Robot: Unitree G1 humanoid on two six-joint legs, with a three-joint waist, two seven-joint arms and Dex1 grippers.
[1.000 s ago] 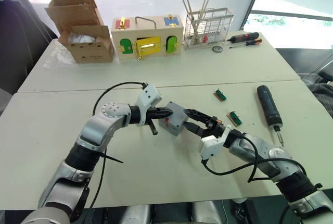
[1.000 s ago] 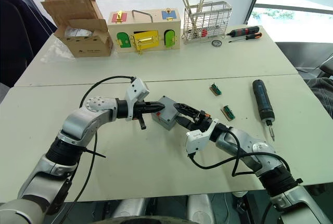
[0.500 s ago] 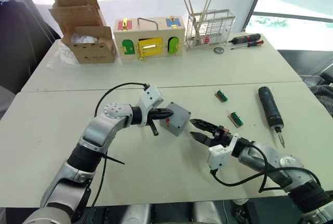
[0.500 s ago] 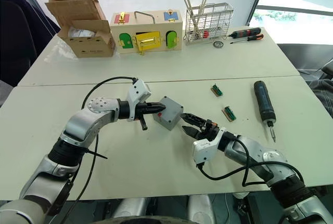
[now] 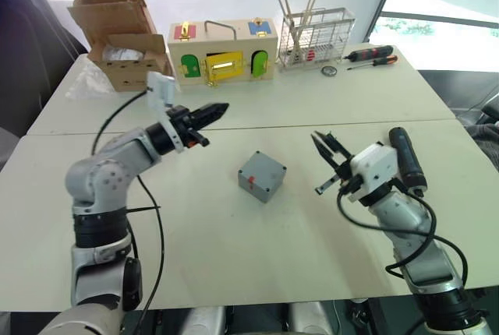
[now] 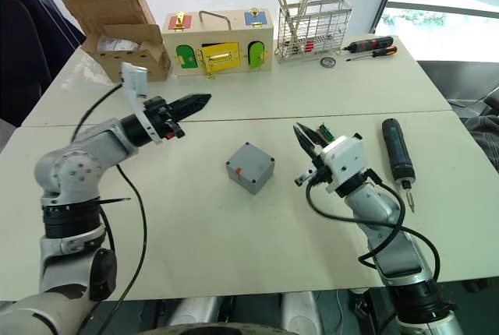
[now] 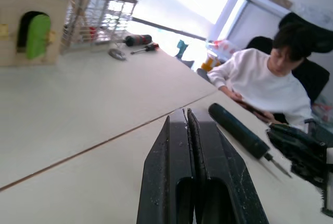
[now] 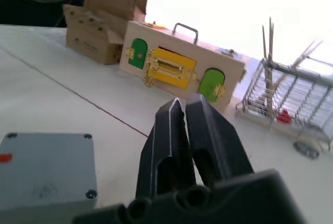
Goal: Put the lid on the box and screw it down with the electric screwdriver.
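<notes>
The grey junction box (image 6: 250, 167) sits on the table (image 6: 234, 241) between the two arms, with the lid (image 8: 44, 169) already seated on top, a screw hole visible at each corner and the red mark on the side facing the robot. Neither gripper touches it. The left gripper (image 5: 217, 108) is raised above the table towards the far left, its fingers pressed together on nothing. The right gripper (image 6: 308, 140) hangs to the right of the box; its fingers (image 8: 179, 135) are seen nearly closed with a narrow gap, holding nothing. The electric screwdriver (image 6: 394, 150) lies flat on the table just beyond the right gripper, bit end pointing towards the robot.

The step in hand is judged to be fetching the driver. The right fingers should be spread first, then closed across the thick black barrel near its middle, so that the tool is lifted level and the bit is kept free. The box is best steadied by the left gripper before any corner screw is driven, since the loose box could be turned by the torque
</notes>
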